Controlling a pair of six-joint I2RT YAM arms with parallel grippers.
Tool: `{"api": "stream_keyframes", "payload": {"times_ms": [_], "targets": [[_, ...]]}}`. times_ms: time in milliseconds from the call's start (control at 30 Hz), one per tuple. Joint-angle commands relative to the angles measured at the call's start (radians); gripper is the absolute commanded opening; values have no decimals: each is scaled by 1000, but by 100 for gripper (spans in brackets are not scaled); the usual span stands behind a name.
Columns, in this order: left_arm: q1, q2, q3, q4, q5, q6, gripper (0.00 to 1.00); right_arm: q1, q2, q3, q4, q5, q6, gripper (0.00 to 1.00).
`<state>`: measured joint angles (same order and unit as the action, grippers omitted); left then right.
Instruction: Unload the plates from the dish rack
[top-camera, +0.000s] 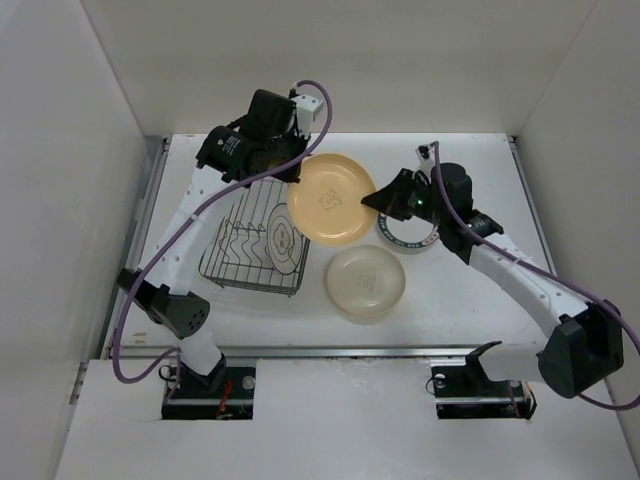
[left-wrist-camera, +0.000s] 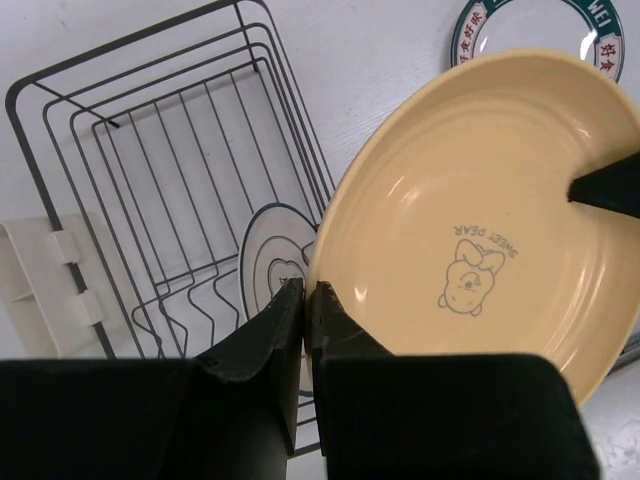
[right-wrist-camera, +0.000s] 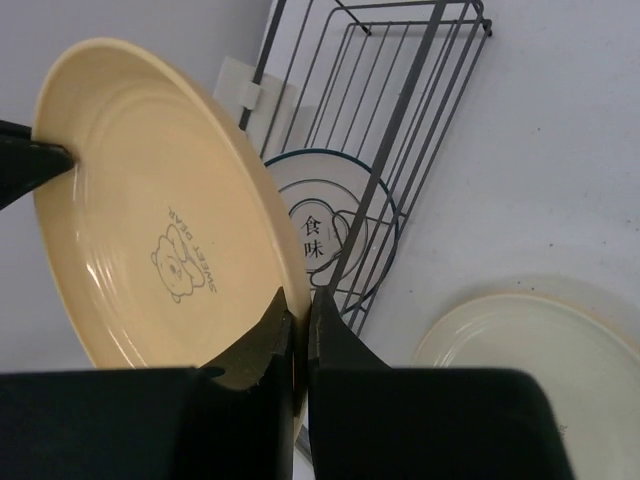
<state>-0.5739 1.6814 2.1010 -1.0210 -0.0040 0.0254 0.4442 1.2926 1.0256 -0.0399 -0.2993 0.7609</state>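
A yellow-tan plate (top-camera: 332, 198) with a bear mark is held above the table between both grippers. My left gripper (top-camera: 296, 178) is shut on its left rim, seen close in the left wrist view (left-wrist-camera: 309, 291). My right gripper (top-camera: 374, 200) is shut on its right rim, seen close in the right wrist view (right-wrist-camera: 300, 306). The plate (left-wrist-camera: 480, 200) (right-wrist-camera: 150, 200) hangs beside the dark wire dish rack (top-camera: 240, 255). One white plate (top-camera: 285, 240) with a dark ringed rim leans inside the rack (left-wrist-camera: 270, 262) (right-wrist-camera: 318, 235).
A cream plate (top-camera: 366, 283) (right-wrist-camera: 545, 365) lies flat on the table right of the rack. A white plate (top-camera: 408, 238) (left-wrist-camera: 530, 25) with a dark lettered rim lies under my right arm. A white clip (left-wrist-camera: 45, 275) sits on the rack's side. White walls enclose the table.
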Motion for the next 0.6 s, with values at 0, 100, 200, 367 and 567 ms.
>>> {"api": "stream_keyframes", "payload": {"times_ms": [0,100,200,367,567], "targets": [[-7,-61,13,10,65,-27,0,-7,-46,-1,19,22,-8,0],[-7,-52,13,-19,18,-6,37,-7,-96,-12,-66,71,-8,0],[-7,-34,1,-51,-39,14,71,-7,-169,-44,-195,143,-18,0],[-7,-34,-62,-60,-233,33,100,-7,-323,-166,-346,218,-18,0],[2,52,-151,-113,-350,62,92,-7,-355,-315,-483,229,1,0]]}}
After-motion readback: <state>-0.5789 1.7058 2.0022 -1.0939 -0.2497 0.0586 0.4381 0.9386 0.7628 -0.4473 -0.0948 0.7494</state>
